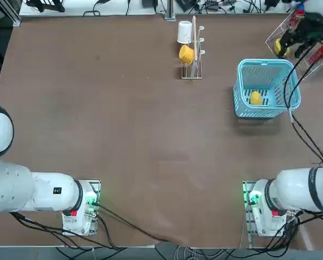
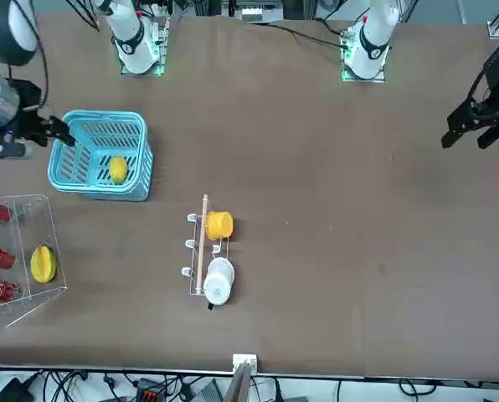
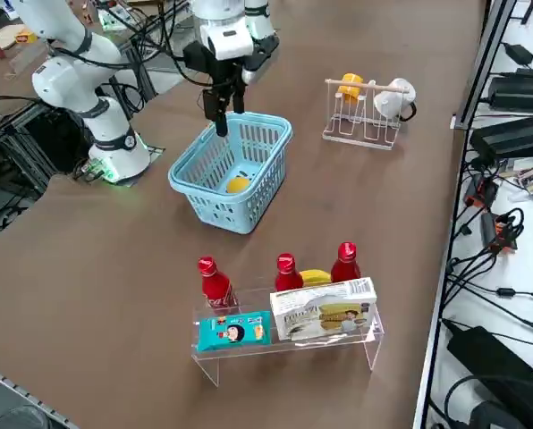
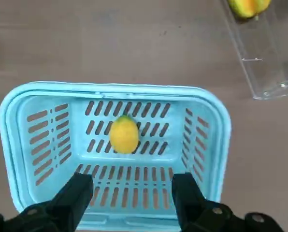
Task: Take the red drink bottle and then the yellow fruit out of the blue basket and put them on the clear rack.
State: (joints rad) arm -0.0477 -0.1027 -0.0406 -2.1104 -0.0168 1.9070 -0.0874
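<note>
Right hand (image 4: pixel 132 178) is over the blue basket (image 4: pixel 110 88) at the far right of the desk (image 1: pixel 150 135), fingers wide apart, nothing between them; the yellow fruit (image 4: pixel 124 135) lies inside the basket, apart from both fingers. Clear rack (image 4: pixel 267 58), farther right and beyond the basket, carries three red bottles (image 3: pixel 289 273), a larger yellow fruit (image 2: pixel 43 265), a white box (image 3: pixel 325 311) and a blue packet (image 3: pixel 234 332).

Top cam overhead, looking straight down; front faces robot; side looks diagonally down. Wrist closest; all four share blue basket (image 4: pixel 52 182).
</note>
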